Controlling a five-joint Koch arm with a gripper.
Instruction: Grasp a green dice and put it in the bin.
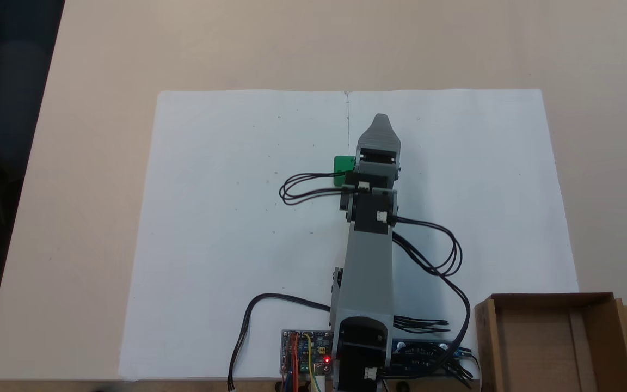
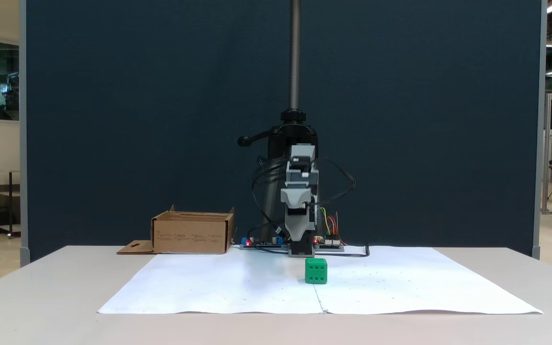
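- Small bright green plastic dice [image 2: 316,270] sitting on white paper sheet [image 1: 226,228], just below and beside grey gripper [image 1: 380,124], ungrasped.
- Gripper hanging above tabletop [image 1: 101,54]; jaws are partly open.
- Shallow brown cardboard bin [image 1: 550,340] sitting well apart, no dice inside.
- Grasp, carry, drop remaining.
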